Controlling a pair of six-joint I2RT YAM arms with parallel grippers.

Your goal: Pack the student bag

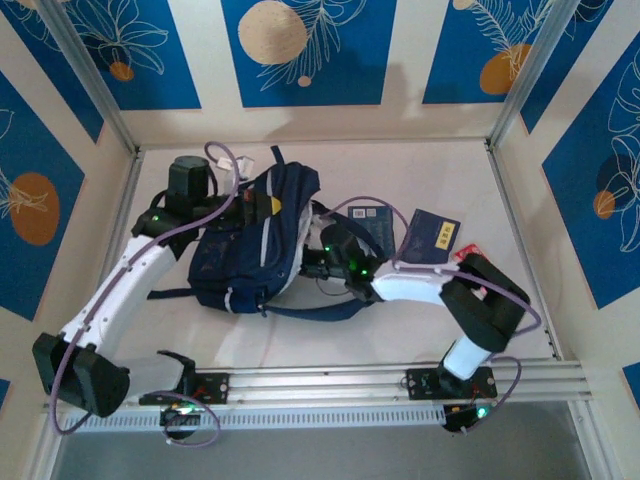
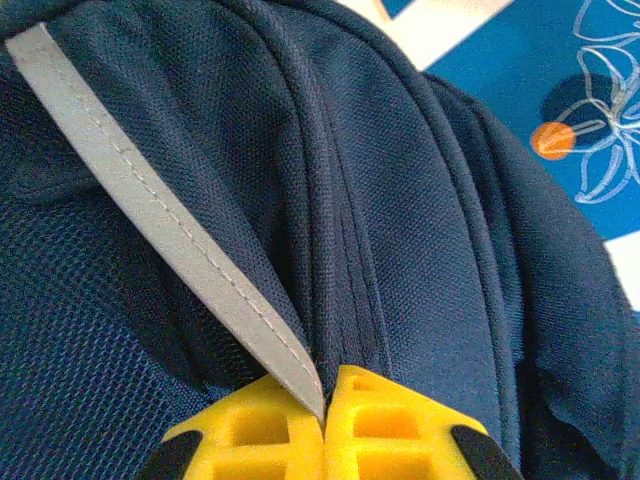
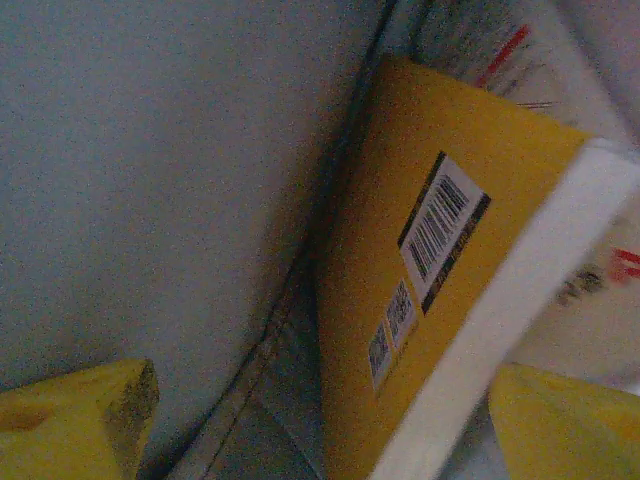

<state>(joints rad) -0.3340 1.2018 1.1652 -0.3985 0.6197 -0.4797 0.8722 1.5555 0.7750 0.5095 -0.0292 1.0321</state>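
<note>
Book insertion judged in hand; student bag [image 1: 235, 265] left of tabletop [image 1: 400, 320] centre.
Left gripper [image 2: 325, 400] clamps bag stripe [image 2: 170, 240]; right gripper [image 3: 320, 375], jaws apart, straddles yellow book [image 3: 390, 280]; next: withdraw cleanly.

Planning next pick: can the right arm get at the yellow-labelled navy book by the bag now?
Probably, once it backs out. The right tool is open around a yellow book at the student bag's mouth; the navy book lies uncovered on the table beside that arm.
</note>
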